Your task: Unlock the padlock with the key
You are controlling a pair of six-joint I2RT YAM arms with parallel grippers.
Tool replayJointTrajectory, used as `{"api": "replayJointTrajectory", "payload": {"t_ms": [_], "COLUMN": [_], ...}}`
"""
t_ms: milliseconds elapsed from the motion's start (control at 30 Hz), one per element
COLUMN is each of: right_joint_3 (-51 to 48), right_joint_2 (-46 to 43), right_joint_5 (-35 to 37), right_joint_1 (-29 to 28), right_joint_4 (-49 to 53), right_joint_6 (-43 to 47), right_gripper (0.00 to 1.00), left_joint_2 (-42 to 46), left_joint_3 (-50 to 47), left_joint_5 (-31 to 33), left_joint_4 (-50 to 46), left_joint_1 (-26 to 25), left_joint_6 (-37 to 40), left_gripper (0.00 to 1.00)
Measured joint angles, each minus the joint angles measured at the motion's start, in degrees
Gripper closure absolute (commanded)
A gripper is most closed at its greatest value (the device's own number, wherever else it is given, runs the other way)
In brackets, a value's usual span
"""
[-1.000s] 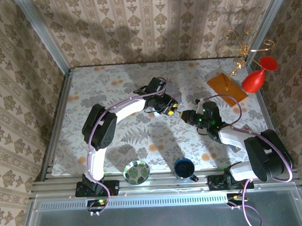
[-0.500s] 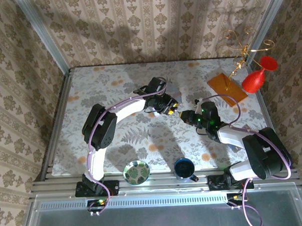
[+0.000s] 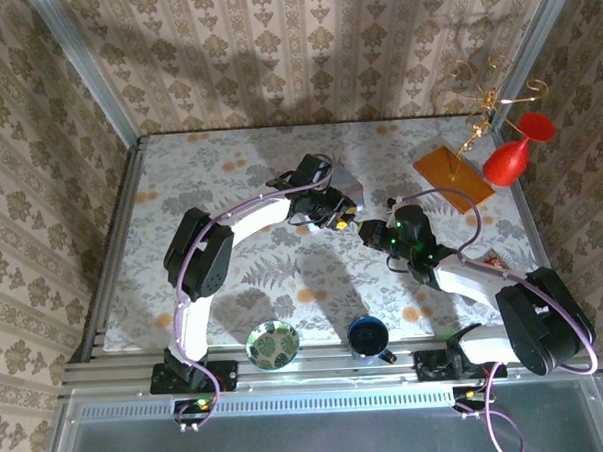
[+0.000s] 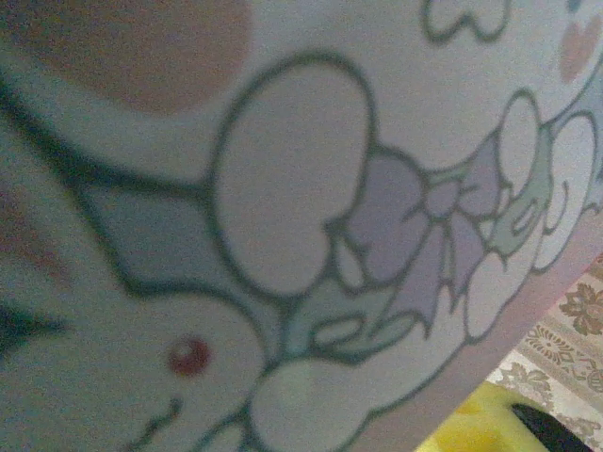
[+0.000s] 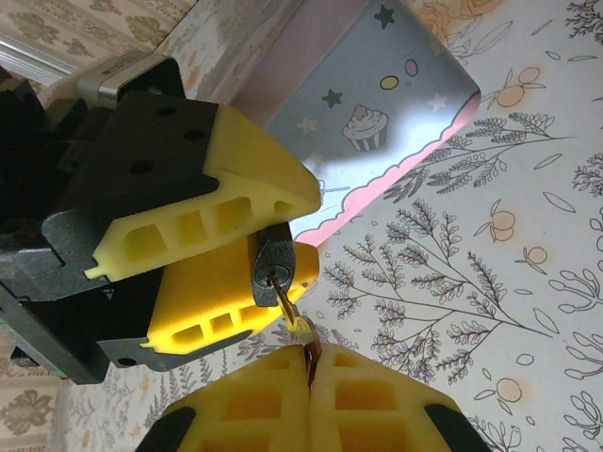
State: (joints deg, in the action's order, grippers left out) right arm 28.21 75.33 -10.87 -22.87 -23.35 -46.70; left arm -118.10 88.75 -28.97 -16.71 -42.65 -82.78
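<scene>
The padlock (image 5: 273, 272), a tiny dark metal lock, is pinched between the yellow fingers (image 5: 219, 191) of my left gripper (image 5: 283, 247), with its keyhole facing my right gripper. The brass key (image 5: 290, 303) has its tip in the keyhole. Its head is clamped between the shut yellow pads of my right gripper (image 5: 309, 356). In the top view, the left gripper (image 3: 343, 220) and right gripper (image 3: 371, 229) meet tip to tip above the table's middle. The left wrist view is pressed close to the tin's cartoon lid (image 4: 283, 217), with a yellow finger (image 4: 471, 428) at the bottom right.
The lavender tin (image 5: 377, 104) lies just behind the grippers on the floral tablecloth (image 5: 490, 282). A green bowl (image 3: 273, 344) and a blue cup (image 3: 368, 335) stand at the near edge. At the back right are an orange board (image 3: 452, 177), a gold stand (image 3: 481, 103) and a red glass (image 3: 514, 155).
My right gripper has risen a little, and the right arm's elbow has swung out to the right. The left arm has stayed still.
</scene>
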Motion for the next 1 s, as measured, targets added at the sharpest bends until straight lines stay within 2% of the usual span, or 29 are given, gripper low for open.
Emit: {"api": "replayJointTrajectory", "payload": {"t_ms": [433,833,1000], "right_joint_3": [5.2,5.2,6.6], "right_joint_2": [2.0,2.7,5.8], "right_joint_5": [-0.8,-3.0,-3.3], "right_joint_1": [0.2,1.6,1.5], "right_joint_4": [8.4,7.6,6.6], "right_joint_6": [-2.0,-3.0,-3.0], "right_gripper": [1.0,1.0,1.0], "left_joint_2": [-0.3,-0.4,-1.1], "left_joint_3": [0.4,0.5,0.9], "left_joint_5": [0.7,0.8,2.8], "left_joint_4": [0.1,0.0,0.0], "left_joint_1": [0.0,0.0,0.0], "left_joint_6": [0.0,0.0,0.4], "left_gripper": [1.0,1.0,1.0]}}
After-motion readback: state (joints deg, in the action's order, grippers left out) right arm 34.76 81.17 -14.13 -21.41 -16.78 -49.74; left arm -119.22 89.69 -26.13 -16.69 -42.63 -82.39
